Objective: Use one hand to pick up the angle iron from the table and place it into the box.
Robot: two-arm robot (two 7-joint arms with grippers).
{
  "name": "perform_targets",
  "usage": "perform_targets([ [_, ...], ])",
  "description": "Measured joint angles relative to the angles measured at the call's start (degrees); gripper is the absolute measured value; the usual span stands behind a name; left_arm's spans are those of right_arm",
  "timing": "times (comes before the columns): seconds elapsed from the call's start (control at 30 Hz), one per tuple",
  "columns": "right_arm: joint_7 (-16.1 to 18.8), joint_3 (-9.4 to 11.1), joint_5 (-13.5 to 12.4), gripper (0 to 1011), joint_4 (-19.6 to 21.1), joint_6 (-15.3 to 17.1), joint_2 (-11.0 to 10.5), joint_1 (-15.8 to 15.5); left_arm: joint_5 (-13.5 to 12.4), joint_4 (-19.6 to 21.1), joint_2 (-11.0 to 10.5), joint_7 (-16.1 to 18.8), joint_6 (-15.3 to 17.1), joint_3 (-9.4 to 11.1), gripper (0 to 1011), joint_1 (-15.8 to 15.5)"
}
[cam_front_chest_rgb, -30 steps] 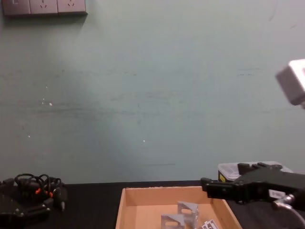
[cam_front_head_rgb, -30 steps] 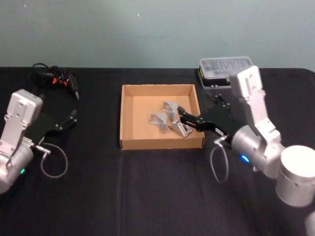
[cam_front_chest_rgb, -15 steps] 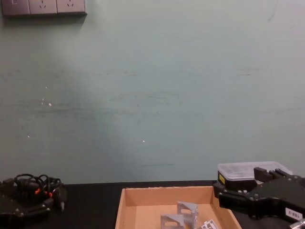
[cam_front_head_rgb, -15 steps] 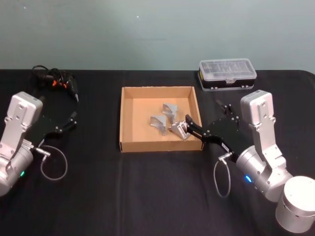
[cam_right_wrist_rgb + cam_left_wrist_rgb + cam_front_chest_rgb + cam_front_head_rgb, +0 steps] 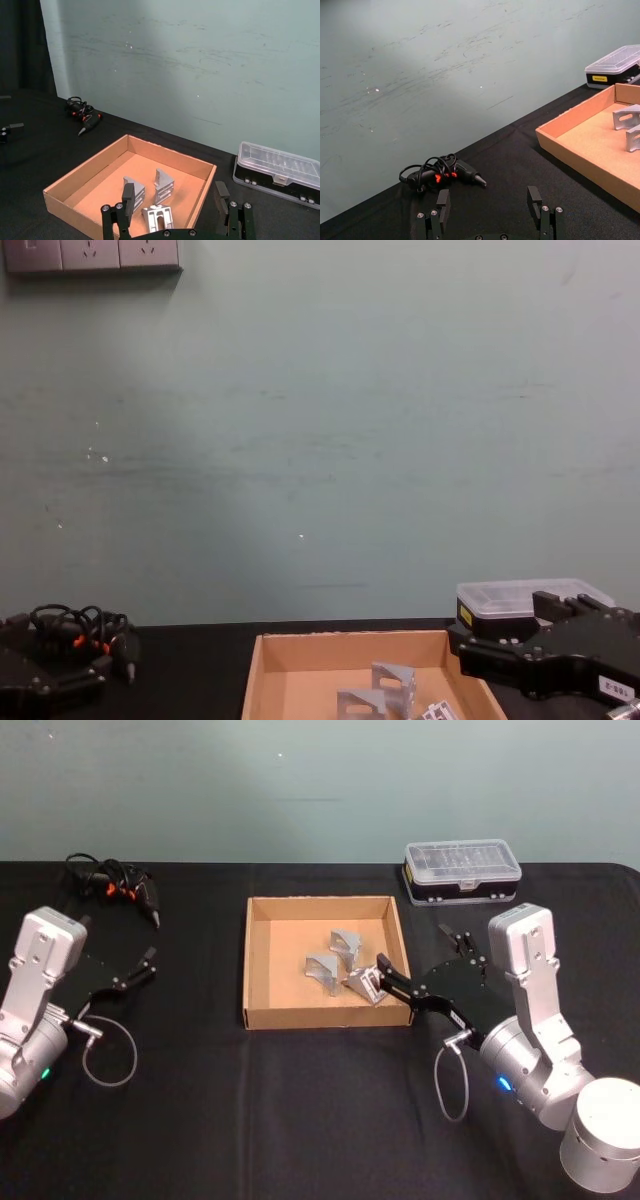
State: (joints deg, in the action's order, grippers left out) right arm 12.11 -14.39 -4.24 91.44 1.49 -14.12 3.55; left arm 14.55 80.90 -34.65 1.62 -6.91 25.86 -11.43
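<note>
The tan cardboard box [image 5: 258, 960] sits mid-table on the black table [image 5: 300, 1100]. Three silver angle irons lie inside it: one [image 5: 345, 942] toward the back, one [image 5: 322, 967] in the middle and one [image 5: 365, 985] by the right wall. They also show in the right wrist view, the nearest angle iron [image 5: 159, 217] below the jaws. My right gripper [image 5: 415, 952] stands open and holds nothing, one finger reaching over the box's right wall, and shows again as right gripper [image 5: 174, 197] and right gripper [image 5: 500, 630]. My left gripper [image 5: 118, 940] is parked open at the table's left, also left gripper [image 5: 488, 202].
A black plastic case with a clear lid [image 5: 462, 870] stands at the back right, behind my right arm. A black tool with orange marks and a coiled cable [image 5: 115, 885] lies at the back left. The front of the table is bare black cloth.
My right gripper has drawn back slightly, one finger still reaching over the box's right wall, leaving an angle iron lying inside. The left arm has not moved.
</note>
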Motion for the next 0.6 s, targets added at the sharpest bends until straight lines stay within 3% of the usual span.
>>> perform_targets([
  [0.6,0.0,-0.1,0.0,1004,0.0,0.1,-0.1,0.1,0.0,0.0,0.0,0.0,0.0,0.0,1011,0.0],
])
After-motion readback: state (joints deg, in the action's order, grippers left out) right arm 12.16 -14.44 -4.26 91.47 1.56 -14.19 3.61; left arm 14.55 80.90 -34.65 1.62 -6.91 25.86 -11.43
